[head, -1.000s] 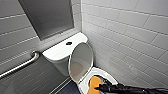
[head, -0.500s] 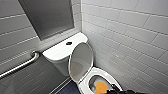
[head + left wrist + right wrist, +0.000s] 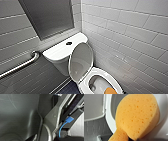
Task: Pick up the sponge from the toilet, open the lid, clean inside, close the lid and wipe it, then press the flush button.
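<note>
One sponge [image 3: 137, 116] clamped at its waist by R fingers [image 3: 132, 139], over toilet [image 3: 100, 75] bowl; lid [image 3: 81, 61] up

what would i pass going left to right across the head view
grab bar → flush button → lid → sponge → tiled wall

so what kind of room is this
Most likely a bathroom, perhaps an accessible one: a white toilet with its lid raised, a metal grab bar on the wall beside it, and tiled walls.
</note>
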Controlling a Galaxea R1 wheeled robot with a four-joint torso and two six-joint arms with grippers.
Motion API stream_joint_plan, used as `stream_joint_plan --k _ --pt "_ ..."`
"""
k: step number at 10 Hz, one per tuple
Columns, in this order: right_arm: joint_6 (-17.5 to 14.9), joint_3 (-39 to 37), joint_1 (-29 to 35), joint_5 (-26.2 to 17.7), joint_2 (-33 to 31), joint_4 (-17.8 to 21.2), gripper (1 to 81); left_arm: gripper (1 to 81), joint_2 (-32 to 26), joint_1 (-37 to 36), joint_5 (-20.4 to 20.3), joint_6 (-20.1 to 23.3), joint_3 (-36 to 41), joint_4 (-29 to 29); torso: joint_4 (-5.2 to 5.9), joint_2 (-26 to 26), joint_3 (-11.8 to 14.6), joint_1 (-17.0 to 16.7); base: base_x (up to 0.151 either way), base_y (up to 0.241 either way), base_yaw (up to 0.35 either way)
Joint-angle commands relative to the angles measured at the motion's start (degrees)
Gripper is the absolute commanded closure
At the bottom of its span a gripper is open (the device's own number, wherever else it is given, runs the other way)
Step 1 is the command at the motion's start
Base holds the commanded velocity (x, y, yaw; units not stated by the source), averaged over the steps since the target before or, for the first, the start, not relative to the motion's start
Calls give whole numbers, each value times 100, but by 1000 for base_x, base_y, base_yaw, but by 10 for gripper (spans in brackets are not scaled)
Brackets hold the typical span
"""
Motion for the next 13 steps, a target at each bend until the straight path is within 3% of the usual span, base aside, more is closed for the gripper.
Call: stream_joint_plan --k 1,8,9,13 --pt "10 478 171 252 -908 -142 811 10 -64 120 414 29 142 129 0 0 0 0 0 0 0" --pt "-16 891 -128 665 -2226 -142 811 10 -64 94 405 55 133 129 0 0 0 0 0 0 0" --pt "-25 1301 -32 814 -2418 -160 811 10 -55 85 414 55 142 129 0 0 0 0 0 0 0" --pt "-34 2219 653 726 -2622 -186 811 10 -20 50 414 55 133 129 0 0 0 0 0 0 0"
